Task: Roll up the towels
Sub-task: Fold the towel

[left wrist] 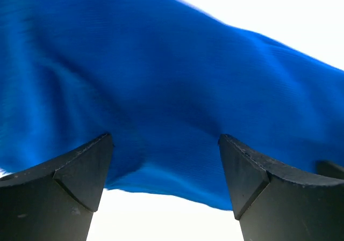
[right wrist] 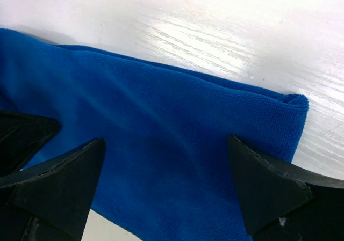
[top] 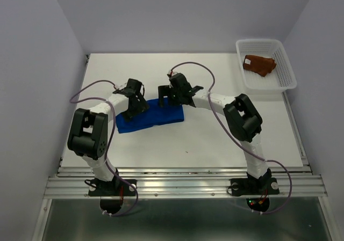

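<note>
A: Where is the blue towel (top: pixel 153 118)?

B: It lies on the worktop (top: pixel 215 144) as a long band directly under both claws. The left claw (top: pixel 135 108) is over its left half and the right claw (top: pixel 163 97) is over its right part.

A: Is either claw grasping it?

B: No. The left claw is released. In its wrist view the two dark fingers (left wrist: pixel 70 182) stand wide apart, and the blue cloth fills the gap between them and runs out past both. Whether the tips touch the cloth cannot be told.

A: And the right one?

B: Released as well. Its fingers (right wrist: pixel 269 187) are spread, with the towel lying below and between them. Just beyond the right-hand finger the towel ends in a doubled edge, with two layers showing at the corner. Bare worktop lies past that.

A: Is the towel rolled?

B: From above it looks like a flattened, folded band with a few creases, not a tight roll.

A: What about the brown towel (top: pixel 259 64)?

B: It is well apart from both claws, bunched inside the white basket (top: pixel 287 77). The basket sits on the worktop far beyond the right claw, to its right.

A: How do the arms stand?

B: Both bend inward, so the two claws sit near each other over the blue towel without touching.
</note>
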Motion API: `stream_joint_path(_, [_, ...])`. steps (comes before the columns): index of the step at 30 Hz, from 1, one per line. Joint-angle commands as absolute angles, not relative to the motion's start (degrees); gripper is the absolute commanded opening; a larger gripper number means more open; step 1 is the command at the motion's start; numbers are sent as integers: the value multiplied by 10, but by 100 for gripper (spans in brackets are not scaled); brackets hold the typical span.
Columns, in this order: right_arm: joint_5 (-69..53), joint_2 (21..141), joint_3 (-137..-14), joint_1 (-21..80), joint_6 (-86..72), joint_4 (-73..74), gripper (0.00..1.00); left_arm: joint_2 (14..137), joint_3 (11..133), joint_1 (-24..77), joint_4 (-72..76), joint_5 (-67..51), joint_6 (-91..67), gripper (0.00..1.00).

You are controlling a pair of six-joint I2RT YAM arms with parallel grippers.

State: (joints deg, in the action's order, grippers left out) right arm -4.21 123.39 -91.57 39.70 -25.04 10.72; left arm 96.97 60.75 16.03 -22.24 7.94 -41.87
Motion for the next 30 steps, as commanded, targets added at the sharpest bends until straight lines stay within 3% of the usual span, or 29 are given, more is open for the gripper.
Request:
stream_joint_path(1, [-20, 1230, -930, 388, -246, 88, 100, 942, 593, 149, -319, 185, -461, 91])
stream_joint_path(10, [-3, 1210, -892, 388, -251, 88, 100, 847, 555, 44, -433, 299, -519, 91])
stream_joint_path(23, [-32, 1198, -909, 383, -228, 98, 100, 753, 548, 4, -358, 137, -441, 88])
stream_joint_path(30, [-18, 1189, -890, 383, -230, 91, 100, 750, 559, 109, -246, 55, -446, 92])
